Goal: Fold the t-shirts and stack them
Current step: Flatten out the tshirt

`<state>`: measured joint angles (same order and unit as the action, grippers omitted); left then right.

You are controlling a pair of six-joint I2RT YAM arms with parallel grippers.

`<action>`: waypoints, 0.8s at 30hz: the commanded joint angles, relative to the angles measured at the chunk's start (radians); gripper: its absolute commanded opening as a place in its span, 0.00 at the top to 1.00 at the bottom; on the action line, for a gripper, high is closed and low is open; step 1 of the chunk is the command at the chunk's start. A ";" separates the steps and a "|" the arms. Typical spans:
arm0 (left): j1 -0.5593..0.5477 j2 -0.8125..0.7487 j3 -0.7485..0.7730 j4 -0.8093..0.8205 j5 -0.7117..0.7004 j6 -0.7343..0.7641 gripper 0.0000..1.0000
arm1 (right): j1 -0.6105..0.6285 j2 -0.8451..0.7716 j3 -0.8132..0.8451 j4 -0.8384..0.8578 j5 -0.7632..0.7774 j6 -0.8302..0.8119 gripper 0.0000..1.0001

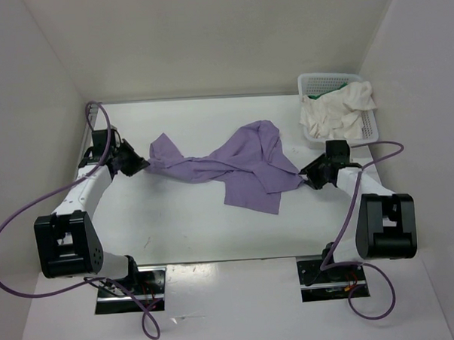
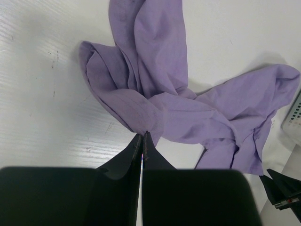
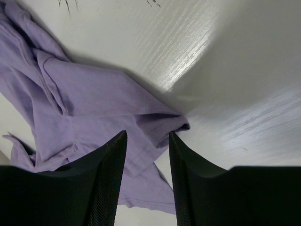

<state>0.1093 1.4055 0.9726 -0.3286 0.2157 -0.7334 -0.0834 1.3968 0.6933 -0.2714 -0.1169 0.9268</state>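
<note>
The lavender t-shirt (image 1: 238,168) lies crumpled and stretched across the middle of the table. My left gripper (image 1: 142,165) is shut on its left edge; in the left wrist view the closed tips (image 2: 143,135) pinch the cloth (image 2: 155,89). My right gripper (image 1: 309,177) is open at the shirt's right edge; in the right wrist view its fingers (image 3: 146,136) straddle a folded corner of the purple cloth (image 3: 89,103). The off-white shirt (image 1: 337,112) is bunched in the basket. A bit of the green shirt (image 1: 344,84) peeks from under it.
A white mesh basket (image 1: 319,81) stands at the back right corner, close behind my right arm. White walls enclose the table on the left, back and right. The basket's edge (image 2: 296,113) shows at the right of the left wrist view.
</note>
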 commanded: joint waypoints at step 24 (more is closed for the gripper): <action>-0.003 -0.019 -0.023 0.033 0.019 0.002 1.00 | -0.007 -0.055 -0.061 0.021 0.011 -0.016 0.52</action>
<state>0.1093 1.4052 0.9497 -0.3218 0.2169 -0.7361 -0.0834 1.3186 0.6395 -0.3111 -0.1097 0.9157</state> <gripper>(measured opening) 0.008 0.484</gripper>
